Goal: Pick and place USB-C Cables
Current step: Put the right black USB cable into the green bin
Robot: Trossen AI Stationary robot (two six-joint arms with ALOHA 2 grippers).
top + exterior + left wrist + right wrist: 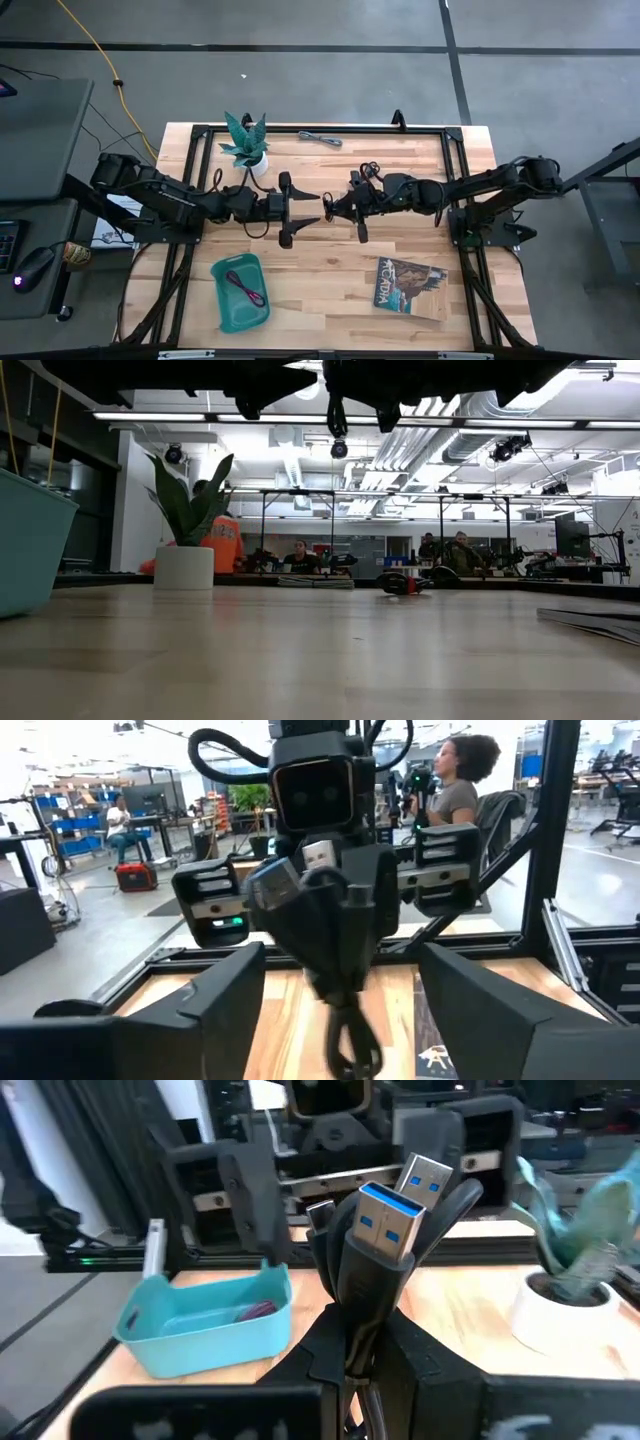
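Observation:
My right gripper is shut on a black cable bundle with two blue-tongued plugs, held high over the table's middle. My left gripper faces it from the table's left, part open. In the left wrist view its fingers stand apart on either side of the bundle's hanging loop, and no touch shows. The grey cable lies flat near the table's far edge. The maroon cable lies inside the teal tray near the near edge. My right gripper pinches the black bundle between its two fingers around the gathered strands just behind the plugs. The fingers come level from the table's right. The plugs stick out past the fingertips toward the left gripper. A loop hangs below, and the bundle is lifted clear.
A potted plant stands on the far left part of the table. A magazine lies at the near right. Black frame rails run along the table's sides. Bare wood lies between the tray and the magazine. People sit in the room beyond.

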